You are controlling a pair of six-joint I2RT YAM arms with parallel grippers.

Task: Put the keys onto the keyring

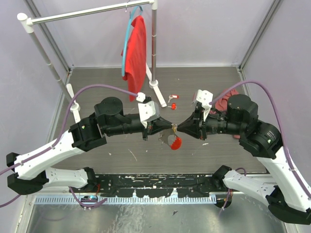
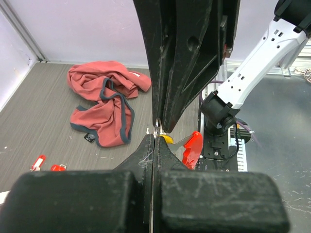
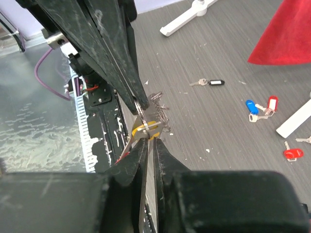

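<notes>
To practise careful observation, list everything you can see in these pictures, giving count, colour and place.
keyring: one, silvery chain with red plastic piece, hanging between the grippers
key with yellow tag: one, silvery, at the gripper tips
loose keys: at least four, tags black, blue, red and red, on the table
rack: one, white, back of the table
garment: one, red, hanging on the rack
hanger: one, blue, carrying the garment
crumpled cloth: one, pinkish red with dark trim, on the table near the right arm
table: one, grey, under everything
left gripper: one, black, shut on the keyring
right gripper: one, black, fingers nearly together, grip unclear
</notes>
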